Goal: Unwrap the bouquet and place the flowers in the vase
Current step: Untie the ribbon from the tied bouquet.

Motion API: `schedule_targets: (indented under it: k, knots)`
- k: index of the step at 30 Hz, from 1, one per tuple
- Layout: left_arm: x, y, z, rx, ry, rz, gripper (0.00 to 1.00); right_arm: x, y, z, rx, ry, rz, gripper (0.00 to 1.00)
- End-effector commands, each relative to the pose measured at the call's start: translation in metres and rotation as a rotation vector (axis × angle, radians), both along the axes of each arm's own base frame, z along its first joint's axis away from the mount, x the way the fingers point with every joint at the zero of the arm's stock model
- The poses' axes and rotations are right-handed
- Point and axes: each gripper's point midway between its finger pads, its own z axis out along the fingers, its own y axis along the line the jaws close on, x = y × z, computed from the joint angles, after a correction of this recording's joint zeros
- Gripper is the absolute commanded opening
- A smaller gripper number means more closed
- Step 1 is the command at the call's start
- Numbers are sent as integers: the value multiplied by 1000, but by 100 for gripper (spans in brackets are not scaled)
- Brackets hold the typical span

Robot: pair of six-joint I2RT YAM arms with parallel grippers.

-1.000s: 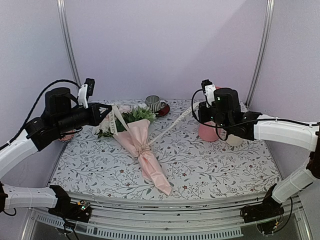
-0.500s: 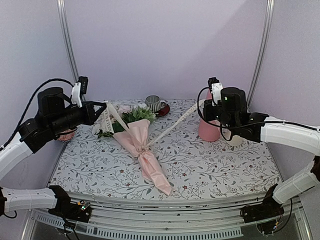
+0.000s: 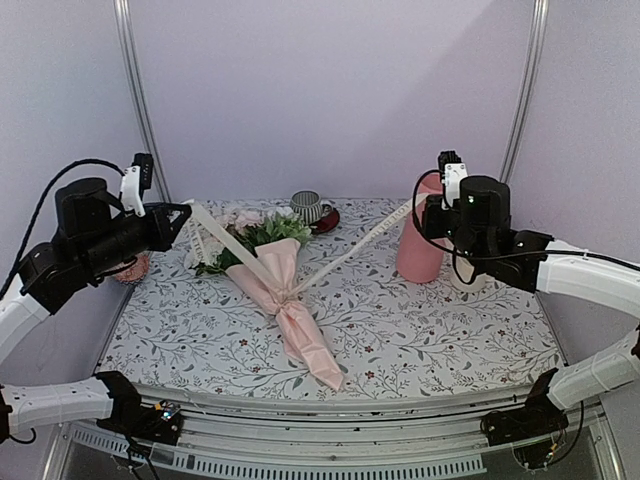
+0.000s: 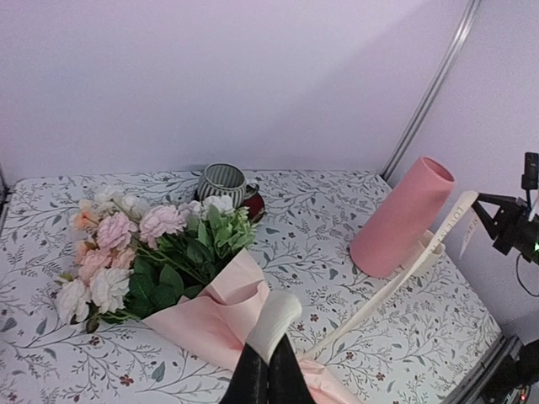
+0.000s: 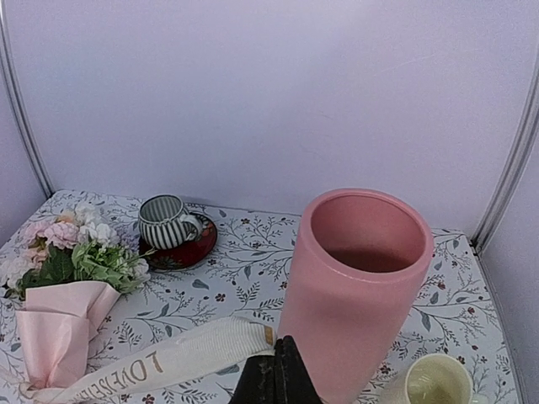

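The bouquet [image 3: 268,262] lies on the table, flower heads [image 4: 114,240] toward the back left, its pale pink paper [image 3: 305,345] pointing to the front. A cream ribbon [image 3: 345,250] runs taut from the knot at the paper's waist out to both sides in a V. My left gripper [image 3: 186,211] is raised left of the flowers and shut on one ribbon end [image 4: 282,320]. My right gripper [image 3: 420,207] is shut on the other, lettered end [image 5: 168,364], just in front of the upright pink vase [image 5: 358,286]. The vase [image 3: 418,245] stands at the right.
A striped mug [image 3: 307,206] on a red saucer [image 5: 181,251] stands at the back, middle. A short cream cup [image 5: 438,383] sits beside the vase on its right. A small pinkish object [image 3: 135,268] lies under my left arm. Walls close in on three sides.
Both grippers have drawn apart and upward, the left to the left, the right to the right, pulling the ribbon ends longer and tighter. The vase now shows past my right arm.
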Motion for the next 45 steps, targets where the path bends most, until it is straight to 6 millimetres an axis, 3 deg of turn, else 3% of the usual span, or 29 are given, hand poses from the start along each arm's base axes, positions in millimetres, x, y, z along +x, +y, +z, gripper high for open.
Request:
schedule_targets:
  k: [1,5,16,17,18,21,23,26,34,37,40,45]
  knots:
    - [-2,41,4,3,-2,191,0,-3,-21,13,60,-47,-88,2]
    - [-8,67,-3,-31,-11,313,0,-5,-29,11,79,-52,-126,2]
    - [-26,113,-11,-125,-35,512,0,-8,-61,4,132,-62,-303,3]
    - [-28,116,-13,-135,-36,528,4,-7,-60,2,134,-60,-303,6]
    - [-29,120,-15,-146,-36,546,15,-7,-59,1,133,-57,-301,14]
    - [-36,143,-20,-202,-24,675,62,-5,-56,1,130,-54,-290,57]
    - [-52,176,-33,-240,17,861,78,-6,-59,1,124,-56,-302,77]
    - [-78,211,-36,-325,2,1043,86,-11,-76,3,115,-64,-391,90]
    - [-101,234,-9,-394,-132,1071,86,-26,-117,10,183,-104,-575,95]
    - [-100,230,4,-383,-178,1012,86,-29,-123,12,201,-116,-593,95]
    - [-85,200,24,-351,-254,813,84,-29,-120,17,239,-128,-553,95]
    - [-55,138,19,-263,-255,526,83,-16,-68,17,186,-108,-243,93]
